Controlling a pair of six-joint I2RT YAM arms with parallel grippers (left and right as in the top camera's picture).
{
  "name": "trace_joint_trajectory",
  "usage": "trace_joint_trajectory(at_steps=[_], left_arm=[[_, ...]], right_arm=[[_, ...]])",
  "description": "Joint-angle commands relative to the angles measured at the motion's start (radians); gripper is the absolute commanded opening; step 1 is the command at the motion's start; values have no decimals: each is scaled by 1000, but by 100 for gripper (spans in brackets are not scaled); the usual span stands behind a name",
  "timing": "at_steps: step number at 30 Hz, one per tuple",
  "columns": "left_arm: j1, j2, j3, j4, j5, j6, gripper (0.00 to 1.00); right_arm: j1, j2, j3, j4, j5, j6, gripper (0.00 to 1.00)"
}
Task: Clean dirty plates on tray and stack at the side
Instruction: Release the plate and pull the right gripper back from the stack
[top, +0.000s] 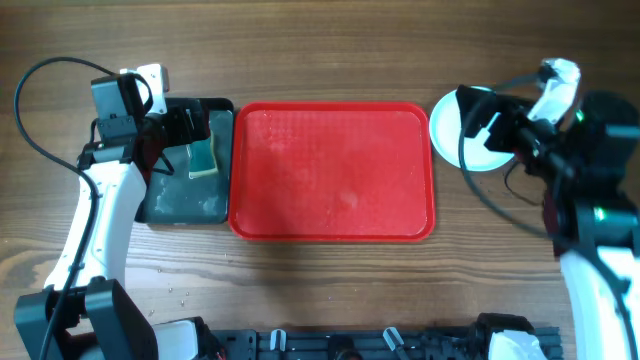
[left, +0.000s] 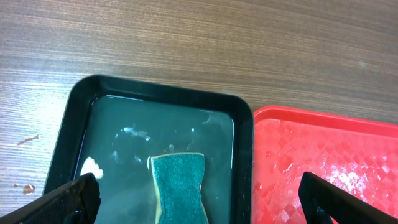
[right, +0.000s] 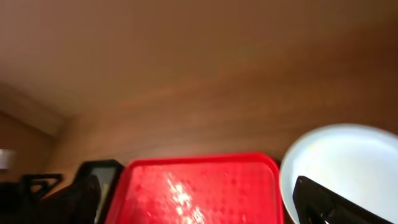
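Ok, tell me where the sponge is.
In the overhead view the sponge lies in the black tray on the robot's left side, just left of the red tray.

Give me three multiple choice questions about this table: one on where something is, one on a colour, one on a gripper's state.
1. Where is the sponge?
A. in the black tray
B. on the floor
C. in a sink

2. What colour is the large tray?
A. blue
B. red
C. white

3. The left gripper is:
A. shut on the sponge
B. open
C. shut on a cup

Answers:
1 A: the left wrist view shows the sponge lying inside the black tray.
2 B: the overhead view shows the large tray is red.
3 B: its fingers stand wide apart, either side of the sponge.
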Motion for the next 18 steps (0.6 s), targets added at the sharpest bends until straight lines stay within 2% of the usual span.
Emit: trace_joint_trajectory(at_steps=[1, 6, 9, 13, 15, 18], left_arm=[[-2, 2, 9, 3, 1, -2, 100], [-2, 2, 9, 3, 1, -2, 100], [-2, 2, 9, 3, 1, -2, 100], [-2, 2, 9, 3, 1, -2, 100], [-2, 2, 9, 3, 1, -2, 100], [-2, 2, 9, 3, 1, -2, 100]], right_arm=[[25, -153, -53, 8, 19, 1, 100], [29, -415, -206, 26, 213, 1, 100], [29, -599, -406, 156, 236, -34, 100], [29, -838, -649, 378, 224, -134, 100], [29, -908, -703, 473, 225, -184, 100], [51, -983, -731, 575, 225, -365, 100]])
